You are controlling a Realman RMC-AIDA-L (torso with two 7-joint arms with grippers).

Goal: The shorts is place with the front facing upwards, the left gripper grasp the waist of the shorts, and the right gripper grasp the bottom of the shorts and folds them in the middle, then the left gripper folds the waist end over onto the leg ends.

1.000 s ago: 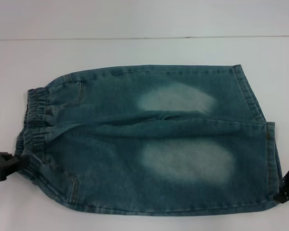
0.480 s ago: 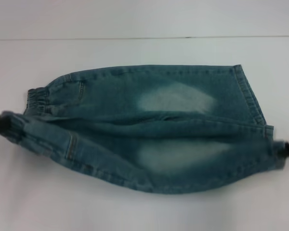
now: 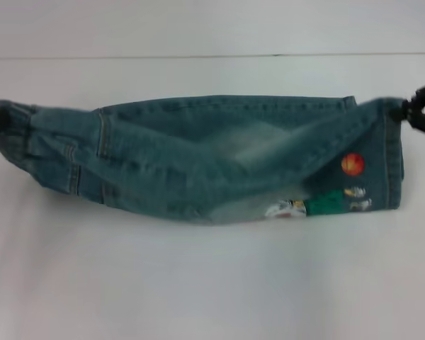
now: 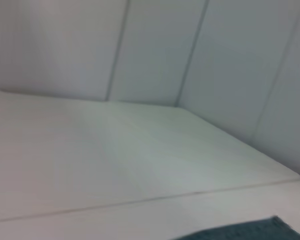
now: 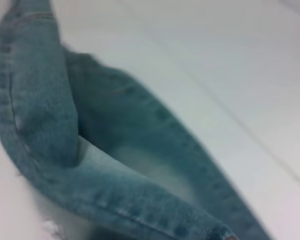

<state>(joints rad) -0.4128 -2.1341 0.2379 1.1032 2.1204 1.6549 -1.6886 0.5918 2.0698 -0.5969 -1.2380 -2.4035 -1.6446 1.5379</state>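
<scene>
The setting is a plain test bench of the kind found in a robotics lab. A white table (image 3: 212, 283) fills the head view, with a thin seam line running across its far part. The left wrist view shows pale wall panels (image 4: 155, 50) with vertical joints rising directly from the table edge. No household furnishings are visible.
</scene>
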